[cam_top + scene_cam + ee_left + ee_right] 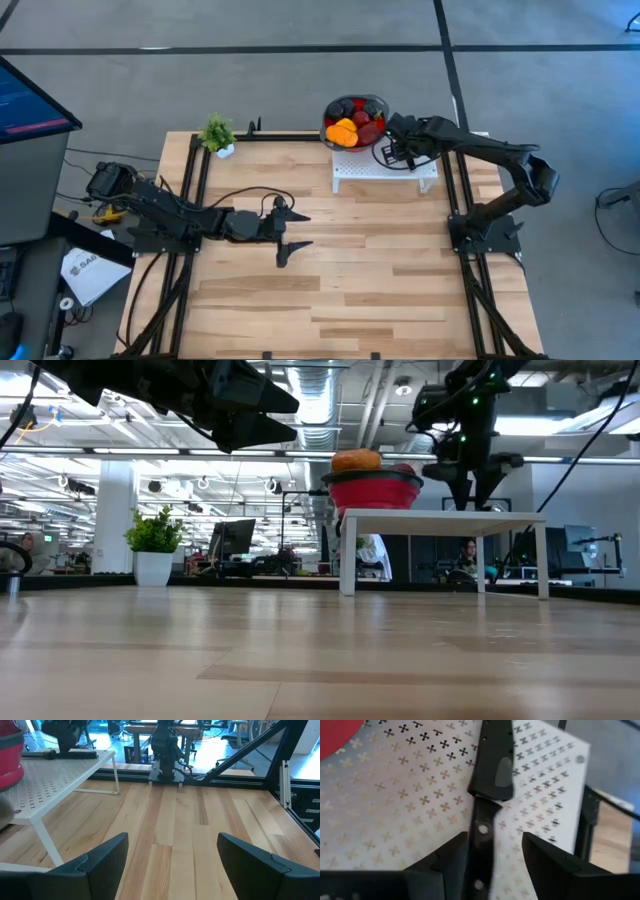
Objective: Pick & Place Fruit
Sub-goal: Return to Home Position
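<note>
The fruit point(355, 122) lies heaped in a red bowl with a grey rim point(378, 104); yellow, orange and dark red pieces show, and an orange one tops the heap in the low view point(356, 460). The bowl stands on a white perforated stand point(385, 172). My right gripper point(492, 850) hangs open over that stand beside the bowl, its fingers on either side of the black handle point(481, 840) of a knife point(492, 765) that lies flat there. My left gripper point(298, 232) is open above the bare middle of the table, far from the fruit.
A small potted plant point(217, 133) stands at the table's far left corner. The stand's legs point(347, 555) rest on the far part of the wooden table. Black frame rails point(195, 170) run along the left, right and far edges. Bare wood spreads across the near half.
</note>
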You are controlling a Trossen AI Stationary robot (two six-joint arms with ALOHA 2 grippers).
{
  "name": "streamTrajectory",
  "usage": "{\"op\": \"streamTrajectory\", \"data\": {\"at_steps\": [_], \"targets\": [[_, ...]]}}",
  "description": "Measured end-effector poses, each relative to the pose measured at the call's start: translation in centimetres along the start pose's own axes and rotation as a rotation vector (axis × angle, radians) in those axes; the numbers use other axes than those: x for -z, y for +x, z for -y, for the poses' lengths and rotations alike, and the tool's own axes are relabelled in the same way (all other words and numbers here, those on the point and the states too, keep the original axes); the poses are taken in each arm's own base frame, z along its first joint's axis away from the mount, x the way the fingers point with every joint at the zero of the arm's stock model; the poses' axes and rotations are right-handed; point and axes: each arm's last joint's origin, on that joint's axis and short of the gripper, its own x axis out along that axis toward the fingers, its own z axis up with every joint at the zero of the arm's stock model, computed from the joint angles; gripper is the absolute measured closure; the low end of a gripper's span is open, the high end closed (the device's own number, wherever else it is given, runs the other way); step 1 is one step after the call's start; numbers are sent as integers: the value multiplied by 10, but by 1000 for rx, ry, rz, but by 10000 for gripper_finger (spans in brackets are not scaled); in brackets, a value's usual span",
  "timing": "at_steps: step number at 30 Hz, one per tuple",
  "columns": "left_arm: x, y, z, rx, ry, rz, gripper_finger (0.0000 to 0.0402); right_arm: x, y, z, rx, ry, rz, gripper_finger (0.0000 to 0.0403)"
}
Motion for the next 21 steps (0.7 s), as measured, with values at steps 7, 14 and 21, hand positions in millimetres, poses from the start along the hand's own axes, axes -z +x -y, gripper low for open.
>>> {"op": "streamTrajectory", "data": {"at_steps": [7,14,21], "targets": [[0,0,0,0,-18,0,103,24,-46,16,-59,-124,58,226],[0,0,0,1,-20,0,103,92,-99,23,-449,-513,172,253],[0,0,0,2,-19,0,103,142,-127,51,-971,-618,391,295]]}}
